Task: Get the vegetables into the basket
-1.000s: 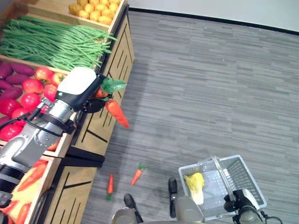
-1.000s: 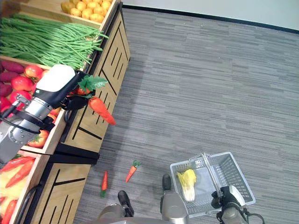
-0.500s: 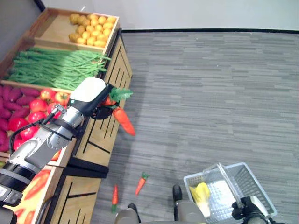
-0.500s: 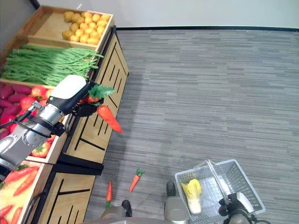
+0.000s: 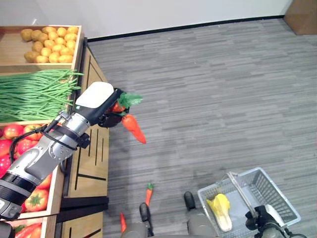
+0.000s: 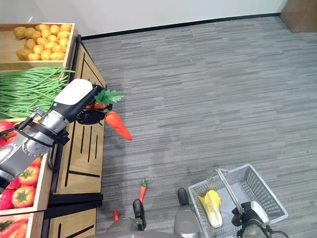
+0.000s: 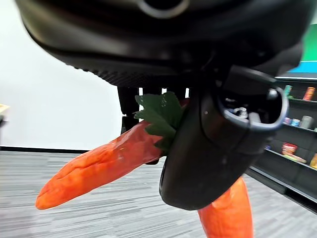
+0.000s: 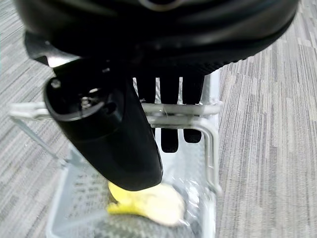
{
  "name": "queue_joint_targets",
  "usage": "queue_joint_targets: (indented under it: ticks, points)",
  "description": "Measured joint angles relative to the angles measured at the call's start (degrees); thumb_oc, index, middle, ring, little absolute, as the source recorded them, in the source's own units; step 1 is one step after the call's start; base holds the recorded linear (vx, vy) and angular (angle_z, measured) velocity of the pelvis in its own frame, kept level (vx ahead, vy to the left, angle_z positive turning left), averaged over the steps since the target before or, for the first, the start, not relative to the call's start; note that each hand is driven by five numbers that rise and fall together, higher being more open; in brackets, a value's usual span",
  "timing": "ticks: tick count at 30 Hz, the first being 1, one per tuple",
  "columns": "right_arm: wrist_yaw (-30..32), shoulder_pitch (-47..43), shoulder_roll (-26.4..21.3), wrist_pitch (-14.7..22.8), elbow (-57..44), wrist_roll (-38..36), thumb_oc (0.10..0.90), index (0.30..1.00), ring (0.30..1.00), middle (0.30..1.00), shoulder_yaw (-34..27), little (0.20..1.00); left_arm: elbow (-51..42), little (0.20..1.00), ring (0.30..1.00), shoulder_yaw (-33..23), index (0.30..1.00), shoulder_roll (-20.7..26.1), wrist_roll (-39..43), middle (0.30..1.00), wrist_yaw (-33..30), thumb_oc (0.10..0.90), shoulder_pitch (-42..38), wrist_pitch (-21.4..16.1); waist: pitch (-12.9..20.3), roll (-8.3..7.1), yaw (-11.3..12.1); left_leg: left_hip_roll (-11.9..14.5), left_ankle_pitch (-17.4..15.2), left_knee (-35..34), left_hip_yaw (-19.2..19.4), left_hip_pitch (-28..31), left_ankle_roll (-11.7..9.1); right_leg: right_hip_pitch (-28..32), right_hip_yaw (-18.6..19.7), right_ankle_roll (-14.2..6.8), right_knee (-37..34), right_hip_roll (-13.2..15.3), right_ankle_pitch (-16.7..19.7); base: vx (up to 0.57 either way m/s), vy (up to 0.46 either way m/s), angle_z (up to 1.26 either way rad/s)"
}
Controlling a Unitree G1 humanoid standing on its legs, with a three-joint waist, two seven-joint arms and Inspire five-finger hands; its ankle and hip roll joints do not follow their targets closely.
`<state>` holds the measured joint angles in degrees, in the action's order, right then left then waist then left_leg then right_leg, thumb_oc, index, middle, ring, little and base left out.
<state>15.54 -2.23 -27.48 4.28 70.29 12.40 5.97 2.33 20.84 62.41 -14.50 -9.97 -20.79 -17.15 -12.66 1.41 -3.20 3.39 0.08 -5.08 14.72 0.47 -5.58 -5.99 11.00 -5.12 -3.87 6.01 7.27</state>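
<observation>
Your carrot [image 5: 134, 129] hangs in the air at the left, just off the front edge of the produce stand [image 5: 91, 158], tip pointing down and to the right over the floor; the left hand [image 5: 110, 110] has its fingers curled round the leafy top end, and the left wrist view shows a second carrot [image 7: 227, 213] gripped beside the first. Judge them light and stiff, smooth-skinned and a bit slippery; the soft leaves [image 5: 130, 99] give poor purchase, so hold on the firm shoulder just below the green rather than on the leaves, since two in one hand could slide against each other.

The basket [image 5: 275, 198] sits near and far to the right, well apart from the carrot; your right hand [image 8: 124, 144] has its fingers curled round the handle [image 8: 173, 111]; a yellow-leaved cabbage [image 5: 221, 208] already lies inside, soft and easily bruised, so lower the carrots in beside it rather than dropping them.

Two more carrots lie on the floor near the stand's base, one [image 5: 148, 192] with its green top up, another [image 5: 122, 222] nearer; green beans [image 5: 34, 94], potatoes [image 5: 44, 42] and tomatoes [image 5: 17, 139] fill the stand.
</observation>
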Motion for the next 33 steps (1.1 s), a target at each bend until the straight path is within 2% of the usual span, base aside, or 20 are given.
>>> queue_joint_targets:
  ticks: [2,6,7,8,10,11,12,14,17,20,26,28,30,33]
  points:
    - [0.09,-1.38,-0.09,0.11,-0.85,-0.68,0.400,0.300,0.300,0.300,0.01,0.300,-0.12,0.300,0.300,0.43,0.300,0.00,0.00,0.300,0.05,0.400,-0.48,-0.37,0.02,0.03,-0.50,-0.01,0.02,0.01,0.09,0.02,0.00,0.34,-0.08,-0.06,-0.60,0.07,0.08,-0.02,0.069,0.00]
    - [0.40,-5.25,-1.02,-0.07,-3.90,-2.08,0.400,0.300,0.300,0.300,1.46,0.300,0.02,0.300,0.300,5.38,0.300,-0.14,0.11,0.300,0.30,0.400,-5.14,-0.54,0.04,0.01,-0.66,-0.02,0.04,0.02,0.12,0.11,0.01,0.67,-0.34,-0.15,-0.98,0.19,0.14,-0.02,0.022,0.01]
    - [0.44,-5.80,-2.41,-0.70,-7.14,-2.05,0.400,0.300,0.300,0.300,3.91,0.300,0.13,0.300,0.300,7.79,0.300,-0.17,0.58,0.300,0.34,0.400,-7.29,-0.50,0.04,0.01,-0.63,-0.03,0.09,0.02,0.18,0.11,0.00,0.67,-0.37,-0.16,-0.98,0.24,0.14,0.00,0.000,0.00]
    - [1.84,-7.37,-3.87,1.17,-10.70,-2.03,0.400,0.300,0.300,0.300,5.51,0.300,-0.22,0.300,0.300,10.10,0.300,-0.25,1.10,0.300,0.46,0.400,-8.82,-1.37,0.07,0.05,-0.91,0.10,0.14,0.02,0.25,0.22,-0.04,0.74,-0.40,-0.18,-0.99,0.12,0.13,0.00,0.000,0.00]
    - [2.38,-9.17,-4.97,0.07,-14.81,-2.00,0.400,0.300,0.300,0.300,5.91,0.300,-0.42,0.300,0.300,10.30,0.300,-0.88,1.10,0.300,0.57,0.400,-9.02,-1.74,0.15,0.10,-0.65,0.55,0.17,0.02,0.13,0.25,-0.09,0.88,-0.66,-0.16,-0.99,-0.27,0.14,0.00,-0.009,0.02]
    - [2.31,-9.16,-7.20,-1.61,-21.42,-1.99,0.400,0.300,0.300,0.300,7.56,0.300,-0.43,0.300,0.300,11.37,0.300,-2.36,1.14,0.300,0.54,0.400,-10.09,-1.16,0.21,0.21,-0.64,0.62,0.30,0.02,0.02,0.28,-0.08,0.95,-0.81,-0.15,-0.99,-0.30,0.14,0.00,0.000,0.00]
    - [2.65,-9.70,-8.50,-0.38,-26.88,-1.95,0.400,0.300,0.300,0.300,8.16,0.300,-0.64,0.300,0.300,12.53,0.300,-3.04,1.13,0.300,0.75,0.400,-10.47,-1.19,0.21,0.21,-0.92,0.74,0.33,0.02,0.08,0.64,-0.10,1.26,-0.80,-0.15,-1.00,-0.33,0.15,0.00,0.000,0.00]
    - [2.97,-11.05,-8.96,0.23,-30.58,-1.97,0.400,0.300,0.300,0.300,8.25,0.300,-0.86,0.300,0.300,12.97,0.300,-4.63,1.14,0.300,1.22,0.400,-10.48,-1.06,0.26,0.29,-0.89,0.90,0.33,0.02,0.06,1.18,-0.10,1.84,-1.06,-0.16,-1.03,-0.47,0.13,0.02,-0.033,0.02]
    - [3.01,-17.92,-9.04,1.36,-29.38,-1.97,0.400,0.300,0.300,0.300,10.98,0.300,-0.91,0.300,0.300,13.46,0.300,-7.51,1.53,0.300,1.60,0.400,-10.61,-1.15,0.30,0.35,-0.32,1.26,0.58,0.03,-0.09,1.48,-0.23,2.28,-1.61,-0.14,-1.03,-0.81,0.14,0.02,-0.049,0.07]
    - [3.02,-20.99,-9.55,1.25,-27.13,-2.05,0.400,0.300,0.300,0.300,13.46,0.300,0.32,0.300,0.300,16.01,0.300,-10.54,2.11,0.300,1.65,0.400,-12.98,-0.31,0.34,0.41,1.01,1.46,0.78,0.03,-0.39,1.51,-0.22,2.51,-2.03,-0.13,-1.03,-0.92,0.14,0.00,-0.036,0.06]
    - [2.92,-24.42,-8.32,1.01,-26.62,-3.46,0.400,0.300,0.300,0.300,17.17,0.300,1.50,0.300,0.300,21.29,0.300,-14.96,2.12,0.300,2.65,0.400,-16.41,0.57,0.39,0.50,0.86,1.38,0.91,0.04,-0.44,1.50,-0.15,2.56,-2.15,-0.13,-1.03,-0.83,0.14,0.00,0.000,0.00]
    - [2.82,-25.69,-7.76,0.20,-25.84,-3.78,0.400,0.300,0.300,0.300,19.06,0.300,4.91,0.300,0.300,24.05,0.300,-18.34,2.08,0.300,3.06,0.400,-18.49,1.21,0.65,0.92,0.86,1.39,0.94,0.03,-0.41,1.50,-0.14,2.57,-2.33,-0.13,-1.03,-0.82,0.14,0.00,0.000,0.00]
    - [2.45,-25.89,-5.87,0.10,-25.72,-4.17,0.400,0.300,0.300,0.300,19.76,0.300,8.50,0.300,0.300,24.54,0.300,-22.49,2.06,0.300,4.05,0.400,-18.49,2.41,0.80,1.17,0.55,1.55,0.94,0.03,-0.17,1.46,-0.13,2.29,-2.11,-0.10,-1.03,-0.95,0.15,-0.02,0.008,-0.07]
    - [2.37,-27.32,-4.81,-0.97,-26.07,-4.58,0.400,0.300,0.300,0.300,22.27,0.300,10.22,0.300,0.300,24.79,0.300,-23.73,0.98,0.300,4.11,0.400,-18.82,3.22,0.86,1.28,0.10,1.51,0.94,0.03,0.19,1.43,-0.12,2.05,-1.78,0.03,-1.03,-1.02,0.25,-0.02,0.006,-0.07]
